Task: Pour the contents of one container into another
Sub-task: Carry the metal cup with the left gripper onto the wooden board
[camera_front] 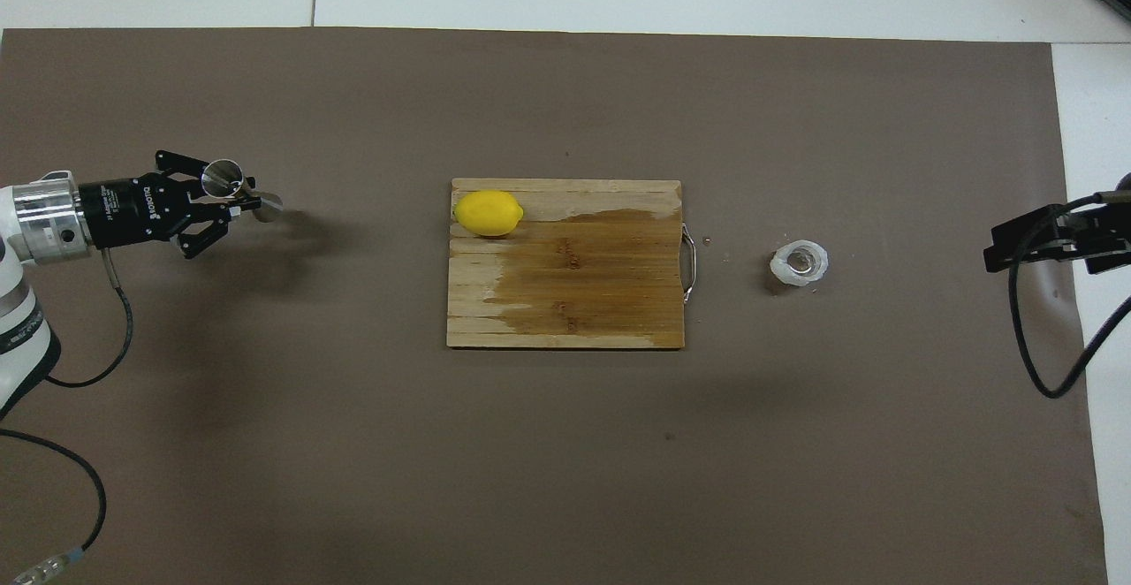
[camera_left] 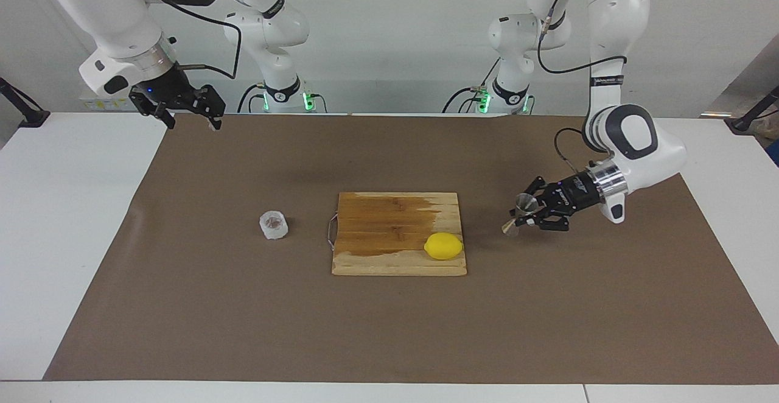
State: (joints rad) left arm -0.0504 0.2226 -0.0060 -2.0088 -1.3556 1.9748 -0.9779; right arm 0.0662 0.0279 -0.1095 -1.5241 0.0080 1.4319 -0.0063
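Gripping the jigger [camera_left: 520, 213] at its narrow waist, the left gripper [camera_left: 528, 213] hangs over the brown mat [camera_left: 243, 330] toward the left arm's end of the table, between that end and the board [camera_left: 398, 232]. The jigger looks lifted clear of the mat and somewhat tilted, one cone's open mouth showing bright from overhead. The right gripper [camera_left: 182, 103] waits with its fingers spread, raised above the mat's edge at the right arm's end, holding nothing.

Out from the robots, the wooden board lies mid-table, much of its surface dark and wet-looking, its wire handle toward the cup. A lemon [camera_left: 443, 246] rests on the board's corner farthest from the robots, toward the left arm's end. The cup [camera_left: 274, 224] stands upright on the mat just beside the handle end, well apart from both grippers.

By my reading, the step in hand is carrying the receiving vessel; nothing has been poured yet. Next, the jigger needs setting upright within reach of the cup, and the idle arm must take the cup by its squat wall without crushing or tipping it.
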